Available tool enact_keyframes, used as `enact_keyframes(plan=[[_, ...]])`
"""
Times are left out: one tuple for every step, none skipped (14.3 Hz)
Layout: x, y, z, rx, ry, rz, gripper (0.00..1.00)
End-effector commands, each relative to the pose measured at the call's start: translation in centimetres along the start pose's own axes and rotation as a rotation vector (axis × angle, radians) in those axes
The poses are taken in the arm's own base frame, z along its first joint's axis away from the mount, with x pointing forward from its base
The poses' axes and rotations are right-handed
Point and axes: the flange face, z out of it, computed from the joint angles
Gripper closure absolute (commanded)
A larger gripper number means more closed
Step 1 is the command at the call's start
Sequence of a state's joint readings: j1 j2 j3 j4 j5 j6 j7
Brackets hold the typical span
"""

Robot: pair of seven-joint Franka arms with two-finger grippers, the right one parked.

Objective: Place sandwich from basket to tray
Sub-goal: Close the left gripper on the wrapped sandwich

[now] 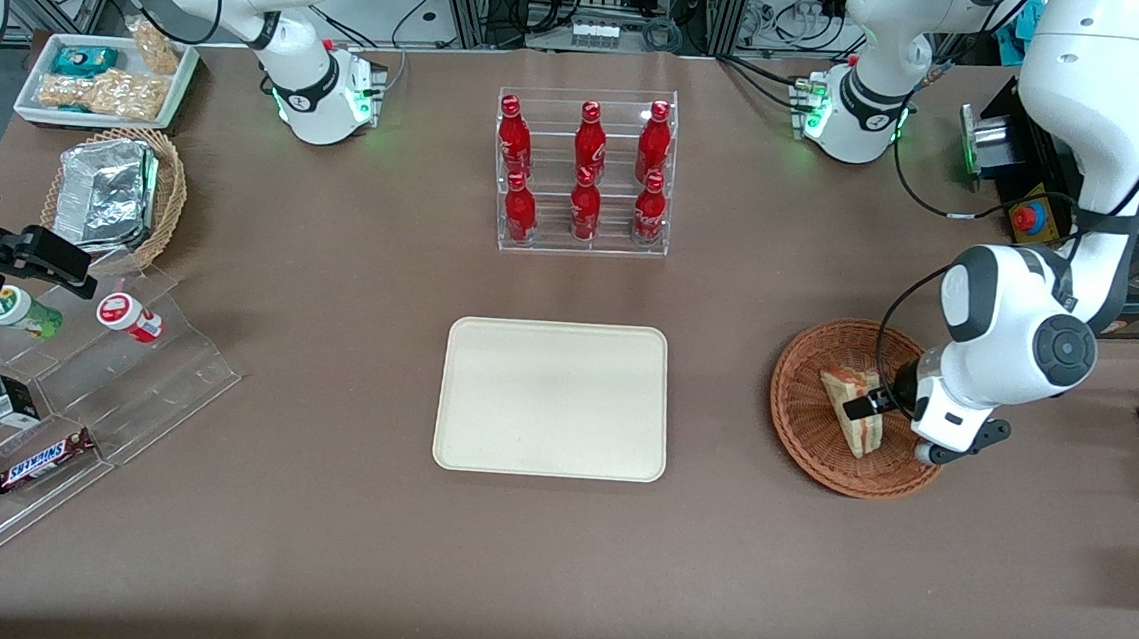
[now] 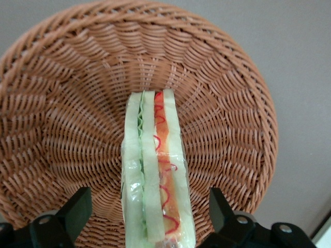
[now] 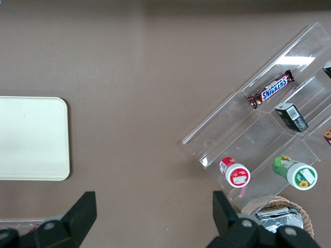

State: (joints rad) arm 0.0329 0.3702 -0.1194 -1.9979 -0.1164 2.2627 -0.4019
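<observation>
The reddish-brown wicker basket (image 1: 813,417) sat near the working arm's end of the desk, and in it lay the sandwich (image 1: 849,404), a pale wedge standing on its crust edge with red and green filling showing between the slices (image 2: 155,175). The left arm's gripper (image 1: 869,406) hung above the basket, its two black fingers (image 2: 77,206) spread apart with one on either side of the sandwich and a gap between each pad and the bread.

The cream tray (image 1: 554,399) lay bare at the middle of the desk, well apart from the basket. Farther from the front camera than the tray stood a clear rack (image 1: 585,175) holding six red bottles in two tiers. Toward the parked arm's end, a tan wicker basket (image 1: 172,197) held a foil packet (image 1: 102,192), a white tray (image 1: 105,77) held packaged snacks, and a stepped clear display (image 1: 71,425) carried two small capped cups, a small dark box and a Snickers bar (image 1: 43,463).

The desk (image 1: 331,293) was covered in plain brown material; cables and equipment frames ran along its edge farthest from the front camera.
</observation>
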Motion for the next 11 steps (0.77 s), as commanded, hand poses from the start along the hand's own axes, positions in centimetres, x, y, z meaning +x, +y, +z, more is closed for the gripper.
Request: enact_keyframes(plan=[[-0.3, 0.6, 1.6, 0.001, -0.014, -0.010, 0.00], [-0.5, 0.4, 2.5, 0.008, -0.030, -0.012, 0.00], [-0.6, 0.3, 2.9, 0.012, -0.037, -0.012, 0.00], [-0.7, 0.2, 3.0, 0.014, -0.041, -0.014, 0.07], [-0.8, 0.2, 2.8, 0.016, -0.045, -0.024, 0.40], [-0.8, 0.2, 2.6, 0.017, -0.048, -0.025, 0.69], [-0.9, 0.2, 2.5, 0.020, -0.053, -0.024, 0.82], [-0.9, 0.2, 2.2, 0.021, -0.048, -0.024, 0.92], [-0.9, 0.2, 1.7, 0.022, -0.044, -0.021, 0.95], [-1.0, 0.3, 0.2, 0.023, -0.037, -0.015, 0.97], [-1.1, 0.7, -1.7, 0.023, -0.031, -0.008, 0.97]])
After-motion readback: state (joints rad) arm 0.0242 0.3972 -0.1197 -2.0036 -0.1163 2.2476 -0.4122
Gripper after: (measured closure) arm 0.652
